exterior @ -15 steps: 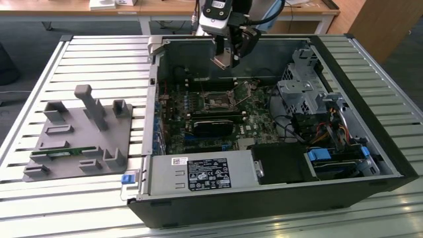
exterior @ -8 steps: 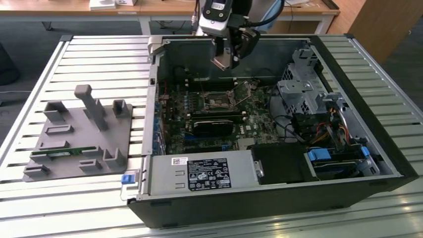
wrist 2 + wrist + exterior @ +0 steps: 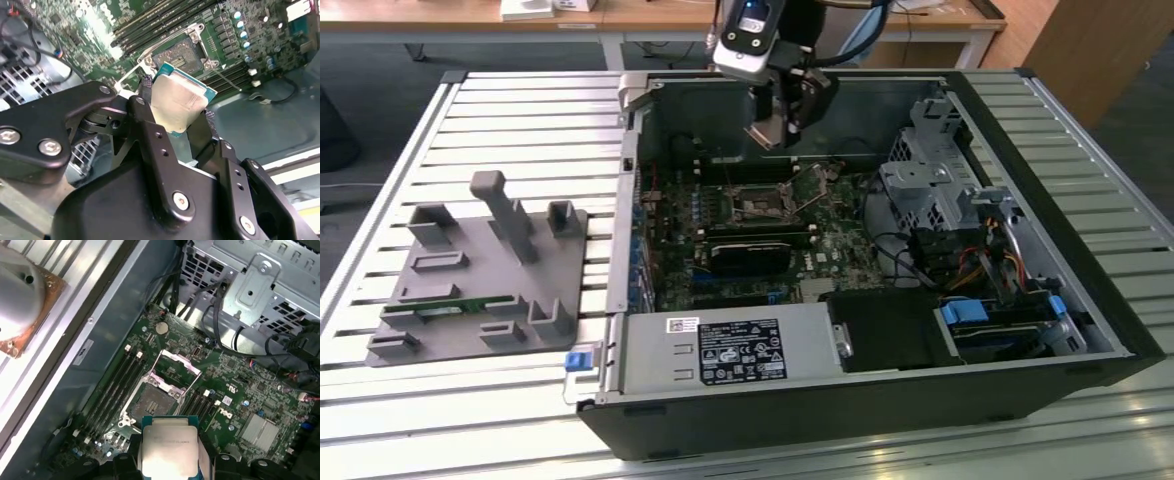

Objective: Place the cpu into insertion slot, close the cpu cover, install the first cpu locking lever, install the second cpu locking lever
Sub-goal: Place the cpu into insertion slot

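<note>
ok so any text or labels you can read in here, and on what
power supply label: print too small to read
cpu: faint marks on top, blurred
case wall sticker: unreadable
nothing here reads well enough to quote

The end effector (image 3: 176, 106) is matte black; silver socket-head screws (image 3: 50, 147) fasten its linkage arms (image 3: 60, 112). The wrist housing (image 3: 744, 45) is silver-grey.
</note>
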